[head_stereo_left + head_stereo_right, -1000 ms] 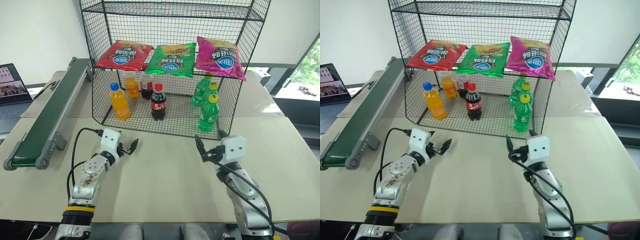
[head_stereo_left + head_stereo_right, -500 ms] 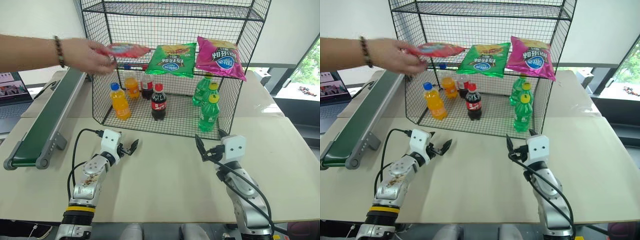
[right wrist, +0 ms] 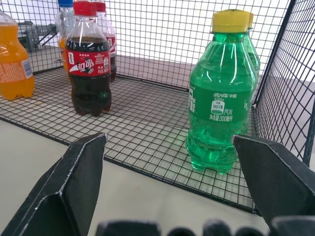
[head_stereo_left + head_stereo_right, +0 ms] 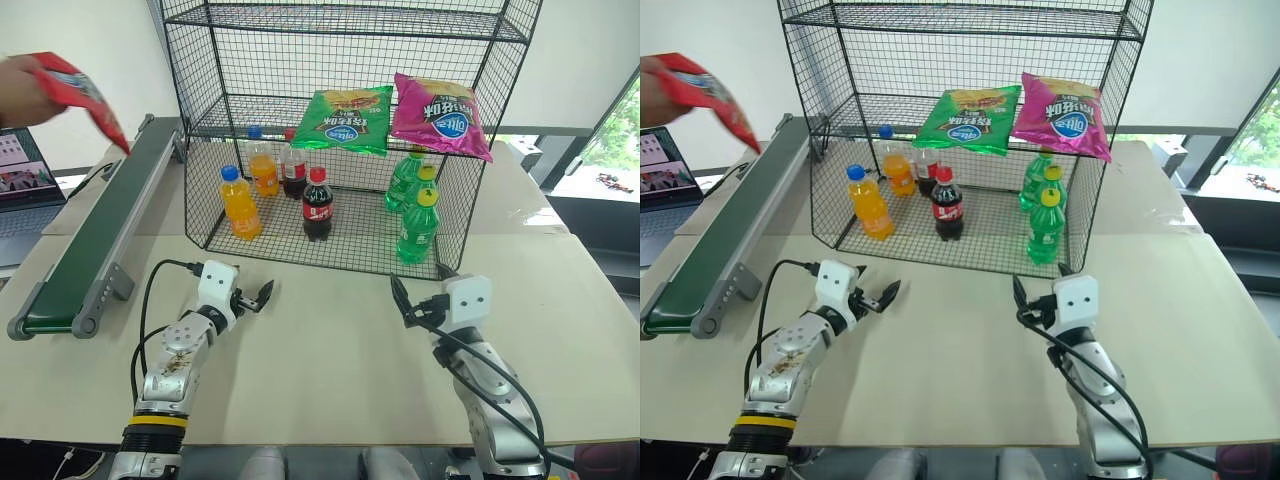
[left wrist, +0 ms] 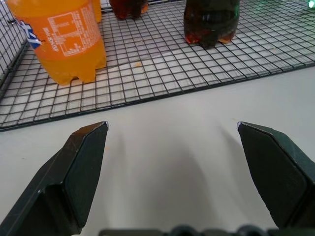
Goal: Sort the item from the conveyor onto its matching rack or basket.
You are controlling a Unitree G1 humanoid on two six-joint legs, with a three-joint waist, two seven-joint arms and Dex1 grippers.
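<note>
Chip bag (image 4: 85, 95): in a person's hand (image 4: 22, 90), far left above the belt (image 4: 95, 225), well apart from both grippers.
Left gripper (image 4: 258, 297): spread wide, empty.
Right gripper (image 4: 402, 300): spread wide, empty.
Table (image 4: 330, 360): bare between them.

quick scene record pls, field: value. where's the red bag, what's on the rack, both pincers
red chip bag: held in a person's hand, in the air above the far end of the conveyor, not on the belt
rack: middle shelf holds a green bag and a magenta bag; the left spot on that shelf is bare
bottom shelf: orange soda, cola, green bottles, more bottles behind
left pincer: open, empty, above the table
right pincer: open, empty, facing the rack
</note>
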